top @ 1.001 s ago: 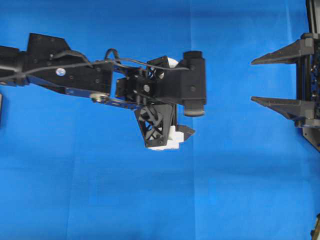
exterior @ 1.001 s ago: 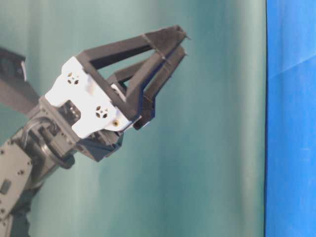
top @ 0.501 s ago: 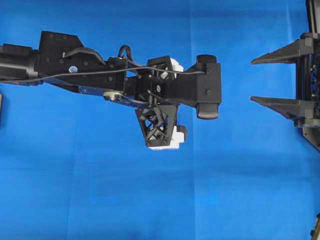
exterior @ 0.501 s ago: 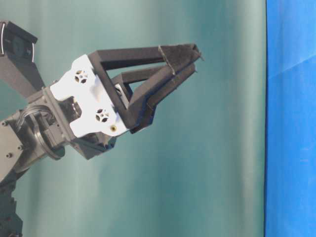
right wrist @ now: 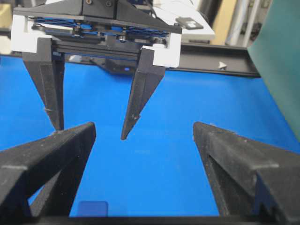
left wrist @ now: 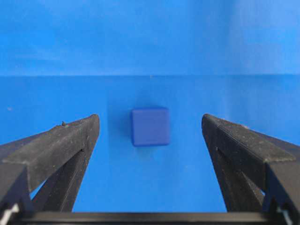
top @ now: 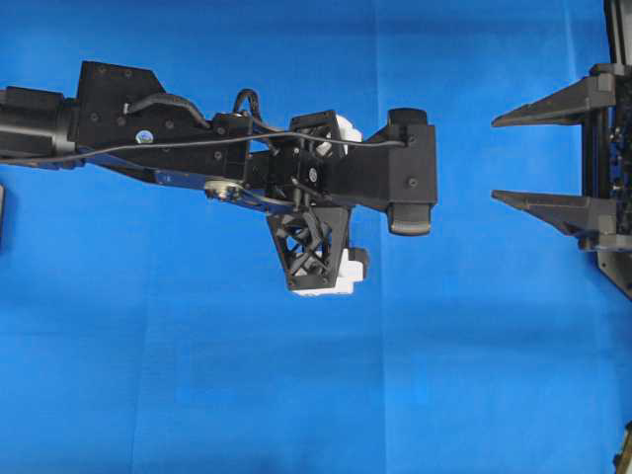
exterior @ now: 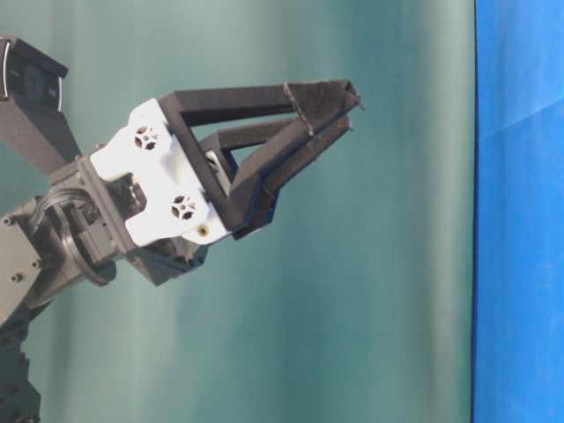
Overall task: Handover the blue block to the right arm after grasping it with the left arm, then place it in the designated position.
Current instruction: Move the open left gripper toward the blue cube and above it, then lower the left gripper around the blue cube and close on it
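The left arm's end effector (right wrist: pixel 91 133), the one with white brackets, hangs tips-down over the blue cloth-covered surface (top: pixel 197 395). Its two pointed black fingers are spread wide and hold nothing. In the left wrist view the blue block (left wrist: pixel 150 126) sits flat on the cloth between those fingers, roughly centred, with a strip of cloth showing on either side, so neither finger touches it. The tips stand well above the cloth.

From overhead, the left arm (top: pixel 197 148) reaches in from the left edge to the middle of the surface, and its wrist and camera housing cover the block completely. The right arm's all-black end effector (top: pixel 494 160) is well apart at the right edge, pointing toward the left arm, its fingers parted and empty. Its wrist camera looks between those fingers at the left end effector, with the block low in the picture, nearer the camera.

A green backdrop (exterior: pixel 397 264) borders the cloth, and a black rail (right wrist: pixel 225 65) runs along the far edge of the surface, with blurred clutter beyond it.
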Robot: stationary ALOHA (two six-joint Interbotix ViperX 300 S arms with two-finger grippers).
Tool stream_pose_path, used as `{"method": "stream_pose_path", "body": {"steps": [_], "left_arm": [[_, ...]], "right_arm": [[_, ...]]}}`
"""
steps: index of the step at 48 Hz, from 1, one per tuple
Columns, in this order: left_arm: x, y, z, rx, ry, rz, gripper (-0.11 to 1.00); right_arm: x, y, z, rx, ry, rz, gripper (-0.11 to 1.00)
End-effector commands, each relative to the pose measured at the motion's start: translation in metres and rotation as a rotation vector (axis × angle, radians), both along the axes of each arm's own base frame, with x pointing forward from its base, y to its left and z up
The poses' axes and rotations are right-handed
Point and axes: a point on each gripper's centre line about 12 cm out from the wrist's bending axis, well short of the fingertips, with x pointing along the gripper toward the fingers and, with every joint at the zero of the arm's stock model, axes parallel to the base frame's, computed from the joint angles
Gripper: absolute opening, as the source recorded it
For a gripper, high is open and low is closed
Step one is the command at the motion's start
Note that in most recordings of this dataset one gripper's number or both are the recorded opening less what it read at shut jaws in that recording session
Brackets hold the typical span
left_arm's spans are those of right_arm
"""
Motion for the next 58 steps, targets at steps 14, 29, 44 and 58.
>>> {"method": "stream_pose_path", "body": {"steps": [14, 29, 44, 58], "left_arm": [[0.0, 0.0, 0.018, 0.001, -0.046, -0.002, 0.93], [-0.001, -0.001, 0.018, 0.001, -0.046, -0.003, 0.93], [-0.001, 0.0, 0.017, 0.0, -0.043, -0.001, 0.93], [-0.004, 0.0, 0.008, -0.001, -0.026, 0.003, 0.93]], "right_arm": [[0.002, 0.0, 0.01, 0.002, -0.025, -0.002, 0.98], [0.004, 0.0, 0.007, 0.003, -0.008, -0.002, 0.98], [0.005, 0.0, 0.01, 0.001, -0.012, -0.002, 0.98], [0.005, 0.0, 0.01, 0.001, -0.014, -0.002, 0.98]]}}
